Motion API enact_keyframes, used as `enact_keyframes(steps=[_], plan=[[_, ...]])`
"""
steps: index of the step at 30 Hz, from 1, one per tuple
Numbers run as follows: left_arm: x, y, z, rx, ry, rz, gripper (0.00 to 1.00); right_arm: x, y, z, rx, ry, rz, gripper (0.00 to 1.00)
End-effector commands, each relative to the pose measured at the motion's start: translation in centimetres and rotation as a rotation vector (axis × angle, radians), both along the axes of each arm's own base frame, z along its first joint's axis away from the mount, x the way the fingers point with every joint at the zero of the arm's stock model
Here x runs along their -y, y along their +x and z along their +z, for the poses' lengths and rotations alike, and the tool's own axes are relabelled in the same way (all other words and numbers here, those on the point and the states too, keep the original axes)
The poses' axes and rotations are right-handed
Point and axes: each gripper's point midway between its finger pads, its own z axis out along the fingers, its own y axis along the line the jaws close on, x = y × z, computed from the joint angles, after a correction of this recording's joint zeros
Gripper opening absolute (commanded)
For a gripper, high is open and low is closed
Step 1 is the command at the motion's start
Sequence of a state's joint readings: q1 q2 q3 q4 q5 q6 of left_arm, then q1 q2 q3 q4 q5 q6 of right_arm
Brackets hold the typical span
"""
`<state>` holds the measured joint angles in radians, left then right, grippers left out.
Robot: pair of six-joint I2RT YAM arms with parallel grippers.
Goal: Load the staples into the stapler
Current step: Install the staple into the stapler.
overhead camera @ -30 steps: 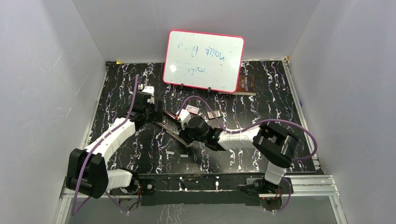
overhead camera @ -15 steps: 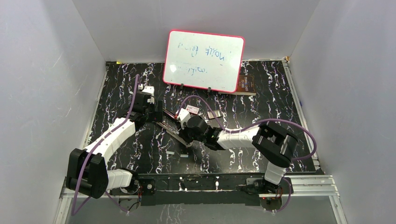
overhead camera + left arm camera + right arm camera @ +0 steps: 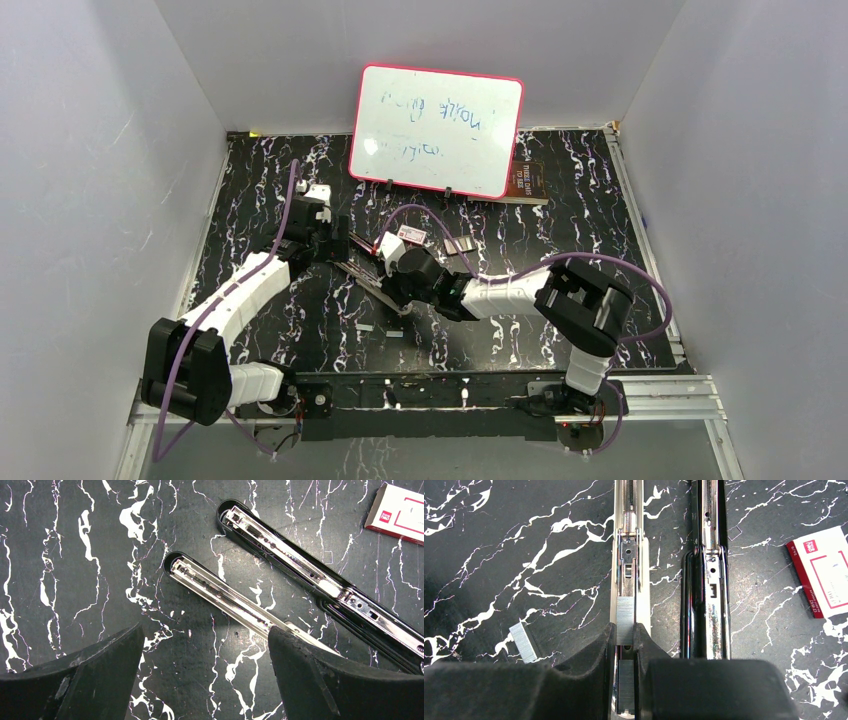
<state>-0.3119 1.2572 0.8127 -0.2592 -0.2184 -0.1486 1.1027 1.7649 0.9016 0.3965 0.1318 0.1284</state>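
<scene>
1. Right gripper (image 3: 625,630): the fingers are clamped narrowly on a strip of staples (image 3: 625,612). The strip is held lengthwise over the shiny rail of the stapler (image 3: 628,545), which runs straight ahead of the fingertips.
2. Change noted: in the overhead views the right wrist is shifted slightly toward the left arm, and the strip is thereby brought into line with the channel.
3. Seating: it cannot be told whether the strip is resting in the channel or held just above it. A second strip (image 3: 625,680) appears to lie in the rail further back between the fingers.
4. Left gripper (image 3: 204,632): the fingers are spread wide with nothing held, and no movement is seen. Two opened staplers lie just ahead of them.
5. Spare strip (image 3: 524,641): it lies loose on the table (image 3: 499,555), left of the right gripper. Staple box (image 3: 829,575): it lies well to the right.
6. Bearing on task: loading is judged close, with release and closing still outstanding.
</scene>
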Motion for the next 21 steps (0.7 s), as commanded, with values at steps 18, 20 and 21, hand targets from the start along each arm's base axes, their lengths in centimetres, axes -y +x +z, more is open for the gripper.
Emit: enact_keyframes(steps=[18,20,21], plan=[[0.1,0.25,1.06,0.032,0.004,-0.008,0.93,-0.52,0.93,1.61,0.019,0.017,-0.053,0.02],[0.09,0.23,1.05,0.032,0.005,-0.008,0.93,-0.43,0.91,1.46,0.016,0.012,-0.054,0.02],[0.1,0.24,1.08,0.033,0.004,-0.008,0.93,-0.45,0.91,1.51,0.017,0.013,-0.054,0.02]])
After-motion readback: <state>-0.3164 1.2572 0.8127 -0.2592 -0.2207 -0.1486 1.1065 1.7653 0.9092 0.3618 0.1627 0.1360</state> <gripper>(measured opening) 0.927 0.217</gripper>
